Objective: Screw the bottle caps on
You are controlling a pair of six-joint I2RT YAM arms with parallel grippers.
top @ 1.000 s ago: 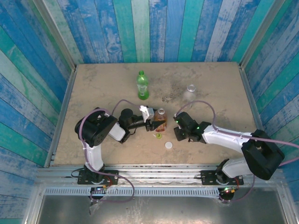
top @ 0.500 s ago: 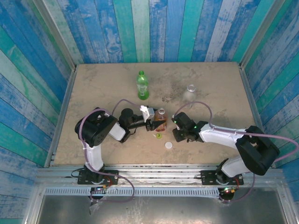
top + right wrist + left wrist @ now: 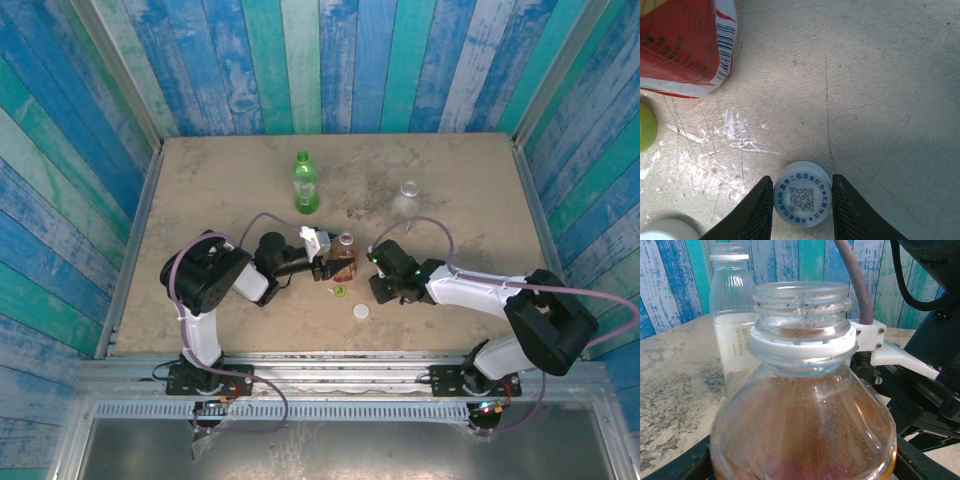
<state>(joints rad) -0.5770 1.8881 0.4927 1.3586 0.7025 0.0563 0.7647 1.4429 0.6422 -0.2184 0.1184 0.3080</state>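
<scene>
My left gripper [image 3: 330, 266] is shut on the amber bottle [image 3: 344, 254], which stands upright with its threaded neck [image 3: 802, 305] open. The jaws sit on both sides of its body [image 3: 805, 440]. My right gripper [image 3: 802, 200] is down at the table just right of that bottle. Its two black fingers [image 3: 757, 210] are on both sides of a white cap [image 3: 802, 194] with a blue printed code, lying flat. A yellow-green cap [image 3: 340, 292] and another white cap [image 3: 360, 312] lie in front of the amber bottle. The green bottle [image 3: 305, 184] and the clear bottle [image 3: 408, 194] stand farther back.
The red label [image 3: 685, 45] of the amber bottle is close to the upper left of my right fingers. The yellow-green cap [image 3: 645, 127] and the second white cap [image 3: 665, 231] lie to their left. Blue plank walls [image 3: 80, 170] ring the tabletop [image 3: 220, 190].
My right gripper has shifted slightly left and its jaws have closed in on the white cap. The left gripper and amber bottle have stayed put.
</scene>
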